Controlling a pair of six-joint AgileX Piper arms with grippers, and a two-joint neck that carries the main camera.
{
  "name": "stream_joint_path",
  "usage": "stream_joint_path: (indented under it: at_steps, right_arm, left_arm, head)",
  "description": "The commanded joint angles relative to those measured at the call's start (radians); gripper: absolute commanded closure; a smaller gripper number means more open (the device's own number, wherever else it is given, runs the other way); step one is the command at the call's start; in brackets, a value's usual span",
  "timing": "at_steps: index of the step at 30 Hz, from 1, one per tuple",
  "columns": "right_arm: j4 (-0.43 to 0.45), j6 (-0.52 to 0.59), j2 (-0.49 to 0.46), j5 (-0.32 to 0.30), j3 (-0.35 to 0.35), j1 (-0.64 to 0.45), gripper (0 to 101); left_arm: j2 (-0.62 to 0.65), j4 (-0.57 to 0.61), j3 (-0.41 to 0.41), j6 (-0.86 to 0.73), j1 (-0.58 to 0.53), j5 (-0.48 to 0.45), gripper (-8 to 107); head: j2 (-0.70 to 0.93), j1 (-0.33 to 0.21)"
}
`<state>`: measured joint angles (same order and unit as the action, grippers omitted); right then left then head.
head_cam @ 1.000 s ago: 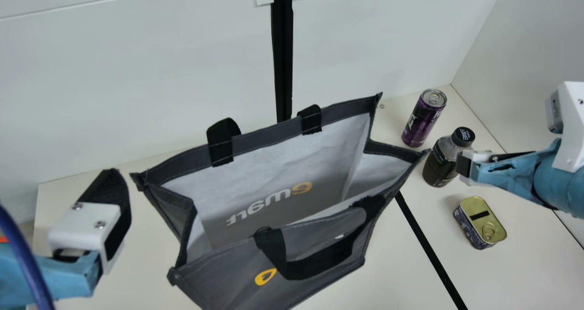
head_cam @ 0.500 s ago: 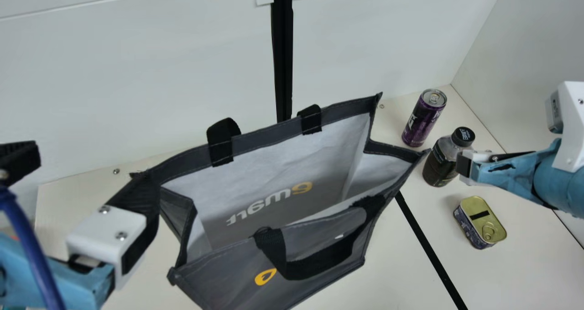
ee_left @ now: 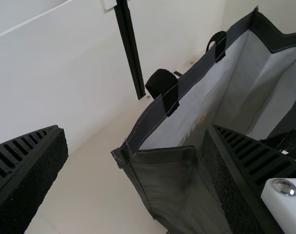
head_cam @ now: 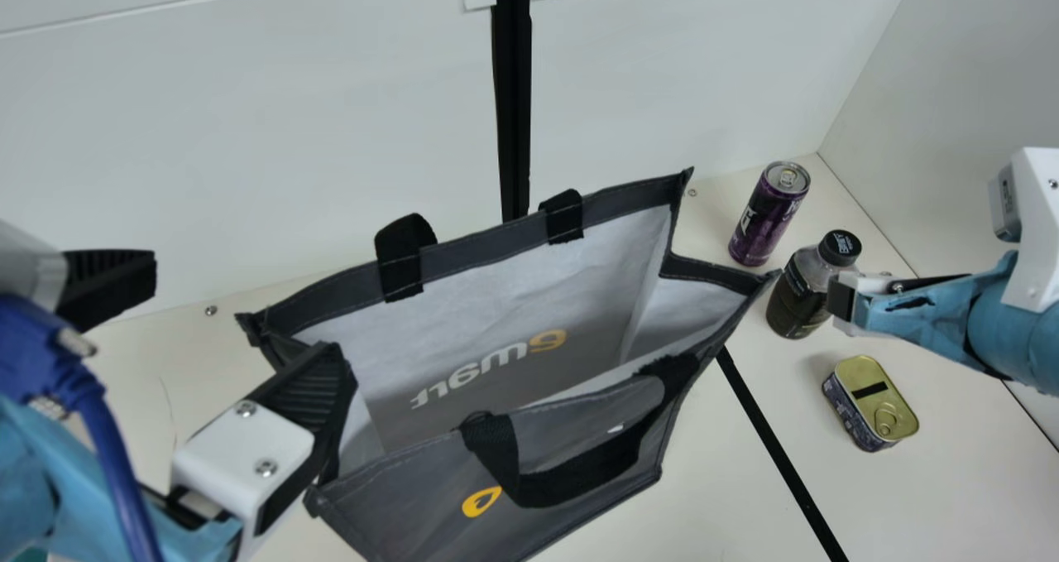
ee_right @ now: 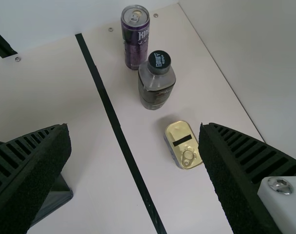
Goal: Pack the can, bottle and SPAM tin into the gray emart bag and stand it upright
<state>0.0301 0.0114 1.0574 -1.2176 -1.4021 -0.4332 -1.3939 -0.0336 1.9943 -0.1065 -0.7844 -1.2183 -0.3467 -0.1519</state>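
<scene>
The left claw (head_cam: 240, 318) is open, its 2 fingers well apart, at the left end of the bag (head_cam: 414, 496); in the main view 1 finger overlaps the bag's left side, and the other is farther left and beyond it; in the left wrist view the bag's left corner shows between the 2 fingers, but I cannot tell whether either touches the cloth.

The bag is upright at the middle of the desk (head_cam: 703, 496), mouth wide open; 1 black handle (head_cam: 571, 481) droops over its near side.

The 3 items are on the desk to the right of the bag, outside it; the can (head_cam: 769, 214) is upright and farthest; the bottle (head_cam: 801, 297) is upright, just beside the can on its near side; the tin (head_cam: 873, 401) lies flat, pull ring up, nearest of the 3; a black stripe (head_cam: 782, 454) runs between the bag and the tin.

The right claw (head_cam: 844, 304) is open and holds nothing; in the main view its visible tip overlaps the bottle's right edge; in the right wrist view the bottle and the tin are beyond its 2 spread fingers.
</scene>
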Motion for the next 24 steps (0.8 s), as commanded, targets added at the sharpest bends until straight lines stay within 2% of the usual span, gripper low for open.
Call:
stream_joint_path:
  at_steps: [1, 24]
  right_arm:
    - [0.000, 0.000, 0.000, 0.000, 0.000, 0.000, 6]
    - [0.000, 0.000, 0.000, 0.000, 0.000, 0.000, 6]
  left_arm:
    - [-0.007, 0.020, 0.005, -0.020, 0.005, -0.002, 9]
    - [-0.113, 0.192, 0.044, -0.226, 0.108, -0.002, 9]
  head:
    - [-0.002, -0.023]
    - [-0.002, -0.023]
